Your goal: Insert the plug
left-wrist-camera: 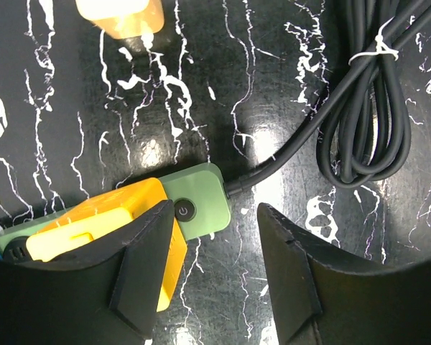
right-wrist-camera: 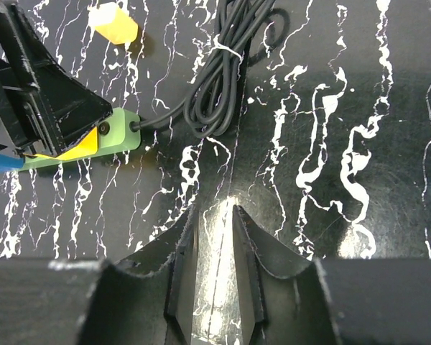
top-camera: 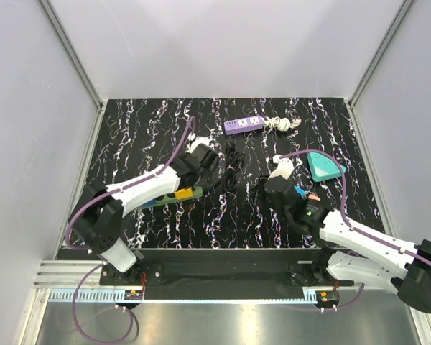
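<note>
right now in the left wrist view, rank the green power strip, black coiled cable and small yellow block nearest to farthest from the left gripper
1. green power strip, its end right at the left gripper
2. black coiled cable, off to the upper right
3. small yellow block, at the top edge, upper left

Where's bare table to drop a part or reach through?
Bare: back-left, left of the purple power strip; front centre, nearer than the black cable. Crowded: middle band, green power strip to teal object.
</note>
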`<state>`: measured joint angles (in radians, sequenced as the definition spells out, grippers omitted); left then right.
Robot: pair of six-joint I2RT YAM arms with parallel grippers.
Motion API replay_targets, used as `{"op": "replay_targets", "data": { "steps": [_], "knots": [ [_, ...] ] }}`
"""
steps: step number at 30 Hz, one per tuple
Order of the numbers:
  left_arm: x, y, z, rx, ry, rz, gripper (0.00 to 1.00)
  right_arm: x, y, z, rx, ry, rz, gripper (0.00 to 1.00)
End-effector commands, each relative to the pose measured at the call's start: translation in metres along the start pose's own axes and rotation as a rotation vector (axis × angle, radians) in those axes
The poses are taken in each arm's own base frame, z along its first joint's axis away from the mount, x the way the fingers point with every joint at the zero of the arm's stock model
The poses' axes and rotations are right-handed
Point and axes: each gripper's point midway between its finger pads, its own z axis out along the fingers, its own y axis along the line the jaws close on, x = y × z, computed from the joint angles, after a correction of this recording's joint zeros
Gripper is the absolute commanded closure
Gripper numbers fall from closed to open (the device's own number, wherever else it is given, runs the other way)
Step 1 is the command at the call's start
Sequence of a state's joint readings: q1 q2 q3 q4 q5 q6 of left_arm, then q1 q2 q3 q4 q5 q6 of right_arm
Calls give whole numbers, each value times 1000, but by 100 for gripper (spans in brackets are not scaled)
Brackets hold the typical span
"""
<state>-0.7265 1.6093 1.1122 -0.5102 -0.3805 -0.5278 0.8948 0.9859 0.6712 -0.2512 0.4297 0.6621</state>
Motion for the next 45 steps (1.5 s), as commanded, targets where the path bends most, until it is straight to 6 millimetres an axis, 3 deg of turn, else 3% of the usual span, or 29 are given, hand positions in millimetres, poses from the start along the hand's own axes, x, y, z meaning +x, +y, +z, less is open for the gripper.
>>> {"op": "replay_targets", "data": {
  "steps": [1, 9, 11, 15, 18, 21, 26, 29, 32, 33, 35, 45],
  "knots": [
    [42, 67, -12, -234, 124, 73, 42, -17, 17, -1, -51, -40, 50, 69],
    [51, 73, -10, -248, 144, 34, 39, -21, 20, -6, -69, -49, 41, 68],
    [44, 66, -15, -218, 127, 10, 39, -21, 19, -7, -71, -49, 38, 69],
    [-14, 32, -48, -46, 2, -61, 34, -27, 14, -12, -55, -68, 23, 69],
    [-61, 23, -74, 10, -108, -42, 25, -34, 17, -16, -58, -78, 16, 67],
    [-88, 28, -78, -26, -160, -28, 21, -38, 18, -20, -65, -85, 17, 62],
    [-100, 43, -42, -77, -101, -54, 21, -44, 13, -24, -51, -118, 30, 50],
    [-110, 48, -21, -101, -76, -52, 21, -50, 10, -30, -52, -147, 30, 38],
    [-116, 49, 2, -111, -45, -64, 21, -56, 8, -35, -54, -170, 22, 18],
    [-112, 49, 15, -116, -17, -67, 21, -56, 8, -36, -58, -174, 21, 8],
    [-110, 48, 33, -115, 16, -79, 22, -55, 6, -37, -58, -174, 24, 1],
    [-96, 51, 88, -161, 106, -39, 25, -47, 2, -35, -59, -168, 20, 0]
  ]
}}
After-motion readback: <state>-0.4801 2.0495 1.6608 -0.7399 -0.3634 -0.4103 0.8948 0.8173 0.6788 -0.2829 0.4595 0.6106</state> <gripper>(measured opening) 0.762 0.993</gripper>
